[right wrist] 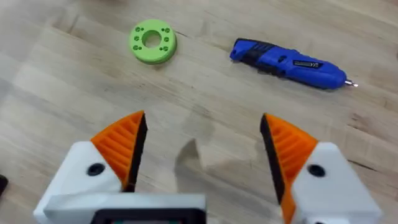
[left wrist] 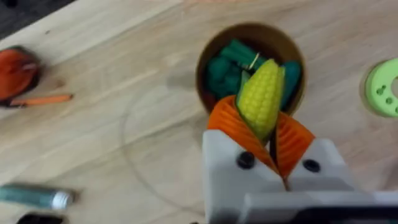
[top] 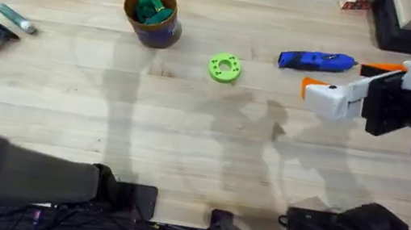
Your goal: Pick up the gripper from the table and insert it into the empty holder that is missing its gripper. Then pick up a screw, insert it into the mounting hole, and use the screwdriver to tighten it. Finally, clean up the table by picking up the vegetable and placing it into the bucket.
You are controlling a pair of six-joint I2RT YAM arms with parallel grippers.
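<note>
On the far left of the pale wooden bench [top: 183, 152], at about 9 o'clock in the overhead view, lies one grey-green marker pen [top: 16, 18].

Next comes one squat round bucket [top: 154, 16] with a tan-yellow rim and dark brown sides, near 11 o'clock. It has green pieces inside. In the left wrist view the left gripper [left wrist: 266, 138] hangs right over this bucket. Its two orange ribbed fingers [left wrist: 231, 122] are clamped on one small yellow toy corn vegetable [left wrist: 261, 95], which sticks up above the green pieces.

Just to the right of the bucket, near 12 o'clock, sits one bright green ring-shaped disc with small holes [top: 224, 66]. It lies flat on the bench, apart from the bucket.

Farther right, near 2 o'clock, lies one fat bright blue power screwdriver [top: 316, 61] on its side, with its thin metal tip pointing right.

In the right wrist view the right gripper [right wrist: 202, 146] hangs above bare wood. Its two orange fingers [right wrist: 122, 140] are wide apart and hold nothing.
</note>
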